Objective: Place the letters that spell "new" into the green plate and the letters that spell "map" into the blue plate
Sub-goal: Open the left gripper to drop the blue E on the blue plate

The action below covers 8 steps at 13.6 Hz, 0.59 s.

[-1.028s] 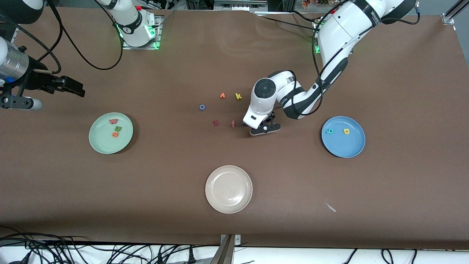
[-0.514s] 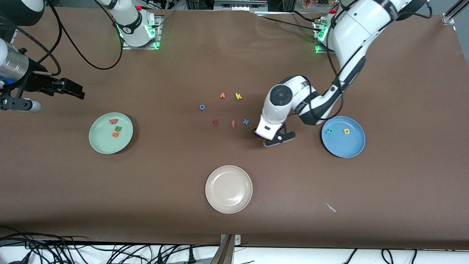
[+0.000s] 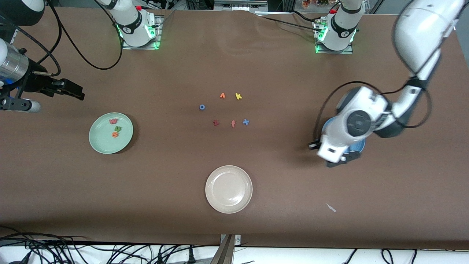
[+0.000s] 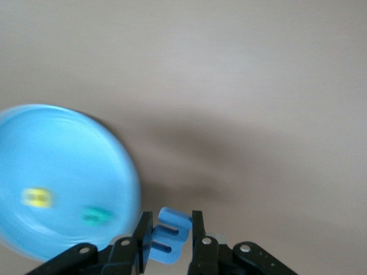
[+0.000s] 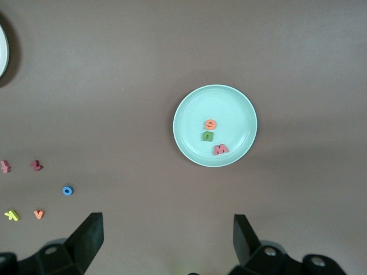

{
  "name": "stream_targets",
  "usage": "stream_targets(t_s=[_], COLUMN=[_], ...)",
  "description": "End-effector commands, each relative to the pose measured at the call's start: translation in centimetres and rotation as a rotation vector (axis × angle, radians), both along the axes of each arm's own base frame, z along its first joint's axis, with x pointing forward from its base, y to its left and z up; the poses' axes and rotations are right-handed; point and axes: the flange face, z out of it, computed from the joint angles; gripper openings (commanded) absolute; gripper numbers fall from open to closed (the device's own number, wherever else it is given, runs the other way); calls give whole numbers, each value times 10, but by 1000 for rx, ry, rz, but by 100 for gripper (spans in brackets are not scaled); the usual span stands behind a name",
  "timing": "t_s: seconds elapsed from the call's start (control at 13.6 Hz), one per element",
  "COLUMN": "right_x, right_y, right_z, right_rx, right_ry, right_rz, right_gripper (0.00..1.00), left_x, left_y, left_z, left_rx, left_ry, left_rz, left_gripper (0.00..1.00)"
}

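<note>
1. The left gripper (image 4: 167,240) is pinching the light blue m (image 4: 168,235) between its fingers, up in the air over the rim of the blue plate (image 4: 34,137) on the side toward the middle of the table. The foam letter is tiny and held by its edges, so I'd guess it could twist or pop out early and land on the brown table (image 3: 278,183) instead of inside the rim

2. Other risk, as I see it: letting go right at the lip, so the m bounces off or ends up leaning on the edge. It needs to get further over the plate first

3. The yellow a (image 4: 36,197) and teal p (image 4: 96,215) already lie in the blue plate, so a low drop could knock them around, though probably nothing serious

4. The right gripper (image 5: 167,243) is waiting with its fingers spread wide and nothing in them, off at the right arm's end of the table, up over bare table beside the green plate (image 3: 98,143), which holds the green n (image 5: 207,136), orange s (image 5: 211,124) and salmon-red w (image 5: 220,150)

5. View stuff: in the front view the left arm's wrist covers most of the blue plate and hides the m completely, only the left wrist view shows the pinch. The front view is the only one showing the leftovers together: z (image 3: 215,123), f (image 3: 233,124), x (image 3: 246,122), k (image 3: 238,96), plus the cream plate (image 3: 229,205)
</note>
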Motion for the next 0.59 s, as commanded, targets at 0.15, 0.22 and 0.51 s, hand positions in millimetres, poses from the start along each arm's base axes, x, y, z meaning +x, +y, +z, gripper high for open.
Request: stream_targets(t_s=[0.15, 0.22, 0.51], right_x=[-6, -6, -6], right_y=[-1, -1, -1], right_z=[5, 5, 4], right_rx=[2, 2, 2], right_ry=[-12, -12, -10], right_rz=[-11, -11, -11], right_gripper=[100, 100, 100], left_x=[-12, -14, -17], left_y=[69, 76, 102], left_z=[-45, -55, -89], left_rx=[-58, -59, -74], left_ry=[144, 161, 203], left_rz=[-128, -130, -147], left_gripper=[13, 14, 20])
